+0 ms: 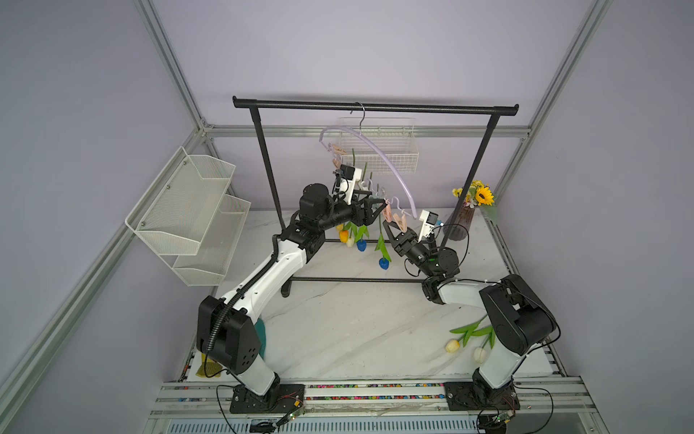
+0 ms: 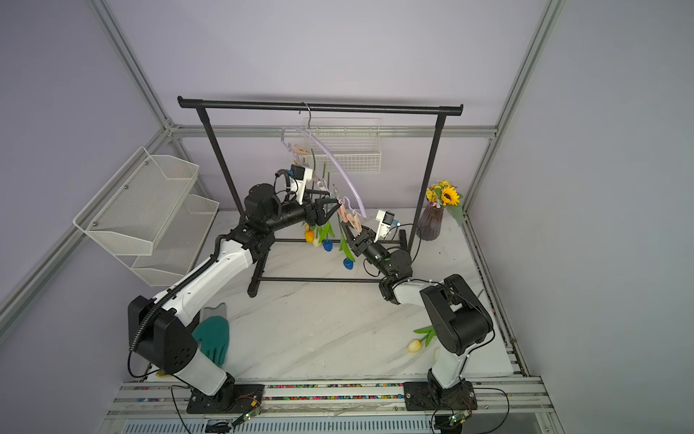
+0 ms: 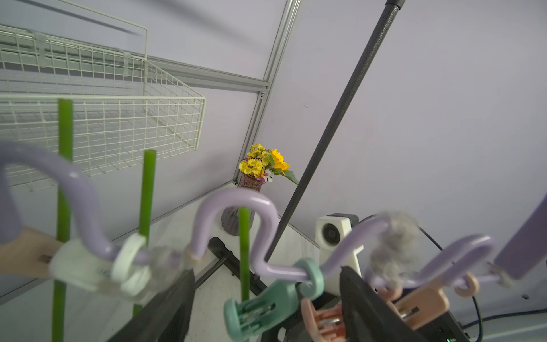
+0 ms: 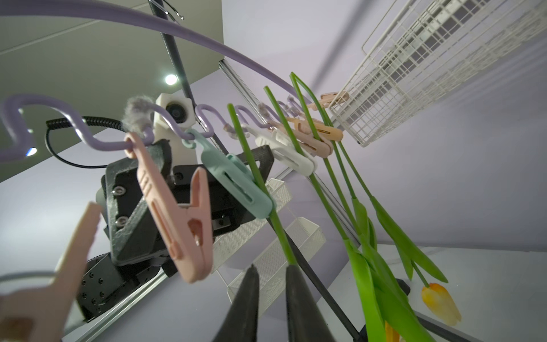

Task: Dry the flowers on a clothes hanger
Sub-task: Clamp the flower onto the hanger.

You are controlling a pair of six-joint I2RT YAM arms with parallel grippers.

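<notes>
The clothes hanger [image 4: 177,29] hangs by its hook from the black rack [image 1: 413,108] at 12 o'clock on the table [image 1: 356,330], tipped steeply. Most of the flowers [image 1: 361,245] dangle head-down from its pins, and the blue tulip [image 1: 383,263] nearest the arms sits in the green clothespin [image 4: 236,183]. The left gripper [image 1: 380,206] stands wide open with nothing in it, jaws straddling that green pin and the pink clothespin [image 4: 177,213] beside it. The right gripper [image 4: 270,268] is parted only slightly and looks empty, its tips just beside the blue tulip's stem below the pin. The likeliest trouble is in backing away. A left finger could snag the pink pin or the wavy rail and set the lopsided hanger swinging, shaking a stem loose or sliding the hook along the bar. The right tips could drag the stem down out of the green pin. Two loose tulips [image 1: 452,345] lie at 4 o'clock by the base of the right arm [image 1: 499,368], where a sweeping elbow could crush them or push them off the edge.
</notes>
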